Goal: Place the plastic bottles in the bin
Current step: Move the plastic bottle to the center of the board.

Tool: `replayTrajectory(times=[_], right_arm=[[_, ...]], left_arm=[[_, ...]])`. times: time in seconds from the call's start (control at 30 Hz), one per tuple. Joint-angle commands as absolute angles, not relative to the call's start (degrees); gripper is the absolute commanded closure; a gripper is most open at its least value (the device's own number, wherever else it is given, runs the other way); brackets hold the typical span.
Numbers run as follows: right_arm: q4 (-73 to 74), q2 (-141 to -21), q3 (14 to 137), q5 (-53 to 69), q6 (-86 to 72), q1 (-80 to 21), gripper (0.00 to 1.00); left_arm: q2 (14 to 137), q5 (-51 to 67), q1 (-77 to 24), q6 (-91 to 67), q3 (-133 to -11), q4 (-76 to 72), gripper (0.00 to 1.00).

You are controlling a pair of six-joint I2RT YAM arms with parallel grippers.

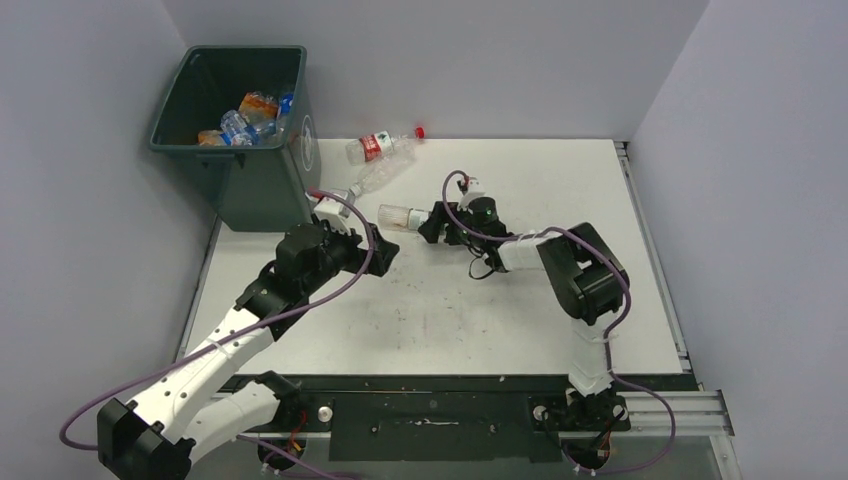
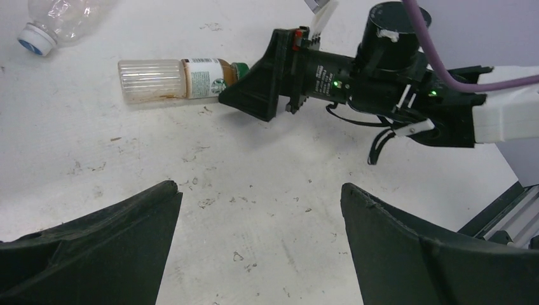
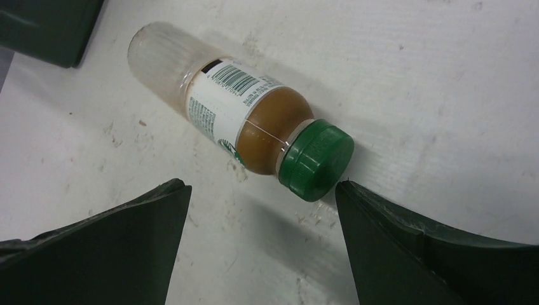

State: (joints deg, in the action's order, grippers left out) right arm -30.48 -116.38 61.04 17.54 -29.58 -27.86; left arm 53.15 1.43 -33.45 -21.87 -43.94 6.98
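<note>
A small bottle point(image 3: 241, 121) with a white label, brown liquid and a green cap point(image 3: 316, 159) lies on its side on the white table point(image 1: 480, 320). My right gripper point(image 3: 262, 190) stands open just behind its cap, which sits beside the right fingertip point(image 3: 356, 197); nothing is between the jaws. In the top view this bottle point(image 1: 403, 216) lies left of the right gripper point(image 1: 430, 224). My left gripper point(image 2: 260, 187) is open over bare table, facing that bottle point(image 2: 171, 79). Two clear bottles point(image 1: 383, 146) point(image 1: 376, 177) lie near the dark bin point(image 1: 255, 185), which holds several bottles point(image 1: 245, 120).
A clear bottle with a blue cap point(image 2: 51, 22) shows at the top left of the left wrist view. The bin stands on the table's far left corner. Grey walls close in left, back and right. A metal rail point(image 1: 650, 250) runs along the table's right edge.
</note>
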Motion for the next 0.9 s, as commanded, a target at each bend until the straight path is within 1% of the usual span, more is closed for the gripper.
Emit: replayTrajectory(times=[0.0, 0.1, 0.17, 0.2, 0.27, 0.3, 0.4, 0.47, 0.53, 0.63, 0.73, 0.87], right_arm=[[-37.0, -108.7, 54.6, 14.5, -31.5, -29.1, 0.12], [-40.9, -104.7, 48.0, 12.4, -35.1, -29.0, 0.03], [-44.0, -101.7, 43.5, 10.8, -38.0, -29.1, 0.0], [-45.9, -100.2, 41.3, 10.4, -39.4, -29.1, 0.0], [-48.4, -97.4, 37.1, 9.4, -42.0, -29.3, 0.04], [-49.2, -96.1, 35.3, 8.7, -43.2, -29.3, 0.05], [-50.4, -92.4, 30.5, 7.4, -43.3, -29.3, 0.05], [-48.4, -90.3, 30.7, 6.6, -40.9, -29.0, 0.05], [-45.0, -89.8, 33.9, 7.0, -37.0, -28.9, 0.06], [-39.8, -91.6, 40.8, 6.4, -32.6, -30.0, 0.06], [-37.8, -95.6, 47.3, 7.0, -31.1, -31.5, 0.07], [-29.4, -103.0, 58.7, 5.2, -24.6, -36.0, 0.1]], left_arm=[[54.0, -2.1, -34.2, -21.6, -43.5, 4.6, 0.04], [57.4, -7.0, -34.3, -21.5, -43.2, 1.1, 0.04], [61.8, -8.2, -34.2, -19.1, -46.1, -1.4, 0.04], [64.8, -9.3, -34.3, -17.8, -48.5, -1.1, 0.04], [70.7, -11.4, -34.5, -15.2, -53.5, -0.8, 0.04], [73.7, -12.3, -34.6, -14.1, -56.0, -0.6, 0.04], [83.0, -15.2, -34.5, -17.7, -63.9, 4.1, 0.04], [87.6, -18.2, -34.5, -22.1, -68.6, 9.1, 0.04], [90.1, -20.9, -34.4, -26.9, -71.3, 14.4, 0.04], [87.9, -21.9, -34.5, -32.7, -69.9, 16.0, 0.04], [79.1, -20.2, -34.8, -35.7, -63.5, 12.9, 0.04], [65.9, -20.3, -35.9, -35.0, -57.9, 13.2, 0.04]])
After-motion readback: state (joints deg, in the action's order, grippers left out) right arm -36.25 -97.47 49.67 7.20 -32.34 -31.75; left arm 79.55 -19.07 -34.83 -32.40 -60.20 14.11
